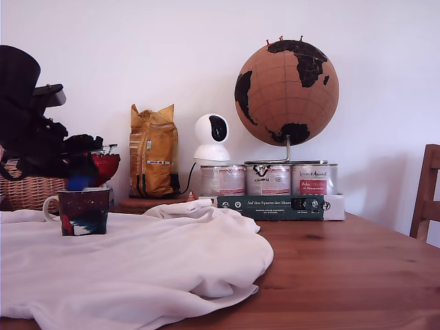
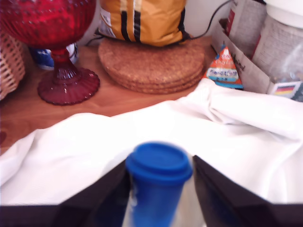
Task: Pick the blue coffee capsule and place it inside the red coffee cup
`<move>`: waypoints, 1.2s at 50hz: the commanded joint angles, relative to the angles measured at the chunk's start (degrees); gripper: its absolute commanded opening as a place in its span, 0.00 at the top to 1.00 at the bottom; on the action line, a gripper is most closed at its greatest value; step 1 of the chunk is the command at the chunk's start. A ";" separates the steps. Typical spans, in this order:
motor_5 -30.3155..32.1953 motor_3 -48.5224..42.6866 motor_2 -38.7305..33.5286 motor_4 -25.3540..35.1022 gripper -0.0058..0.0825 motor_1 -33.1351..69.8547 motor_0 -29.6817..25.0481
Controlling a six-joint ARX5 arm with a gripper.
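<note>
In the exterior view, the blue coffee capsule [image 1: 78, 181] hangs just above the rim of the red coffee cup [image 1: 84, 212], a dark speckled mug with a pale handle standing on the white cloth [image 1: 144, 265] at the left. My gripper [image 1: 80, 173] is shut on the capsule, with the black arm coming in from the left. The wrist view shows the capsule [image 2: 158, 177] upright between the two dark fingers [image 2: 108, 195], rim up, above the cloth [image 2: 222, 127]. The cup is out of that view.
A bright red footed glass bowl [image 1: 105, 167] [image 2: 53, 33] and a wicker basket [image 1: 27, 191] stand close behind the cup. Further back are a yellow bag [image 1: 152, 151] on cork mats [image 2: 151, 64], a white camera [image 1: 212, 137], tins [image 1: 268, 180], a globe [image 1: 287, 93] and a chair [image 1: 427, 192].
</note>
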 commanded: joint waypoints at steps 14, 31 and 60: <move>0.79 -1.09 1.01 0.15 0.41 -1.36 0.44; 6.19 -11.37 1.01 0.26 0.96 -16.61 1.27; 4.96 -33.24 1.01 -1.14 0.96 -40.50 2.32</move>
